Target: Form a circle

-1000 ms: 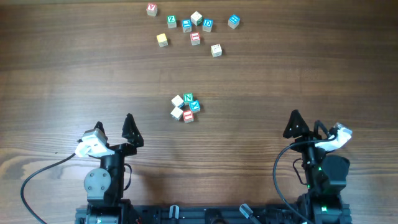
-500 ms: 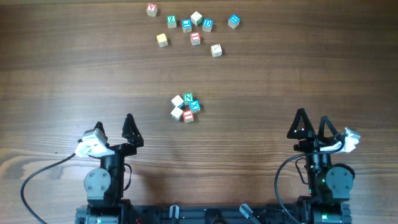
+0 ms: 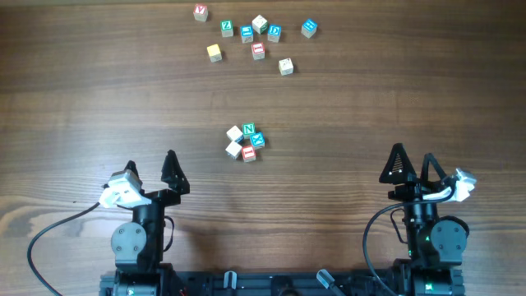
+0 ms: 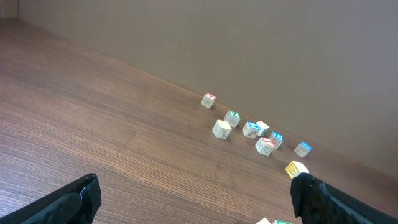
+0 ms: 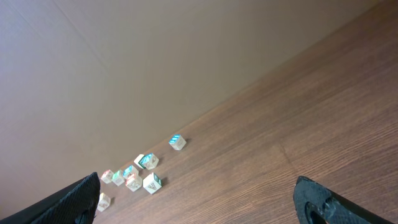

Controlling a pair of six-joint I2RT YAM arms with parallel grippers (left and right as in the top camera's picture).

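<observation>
The wooden counter carries everything. The left hand and right hand sit at its near edge, fingers apart and empty, likely parked. Spare letter cubes lie far ahead. The circle sits ahead, between both hands, seemingly complete.

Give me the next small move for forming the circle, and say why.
Likely no more touching: leave both arms parked near the base. The ring of five blocks already looks closed and tight. The left fingers and right fingers are open, empty and well clear of it, and a nudge might break it.
</observation>
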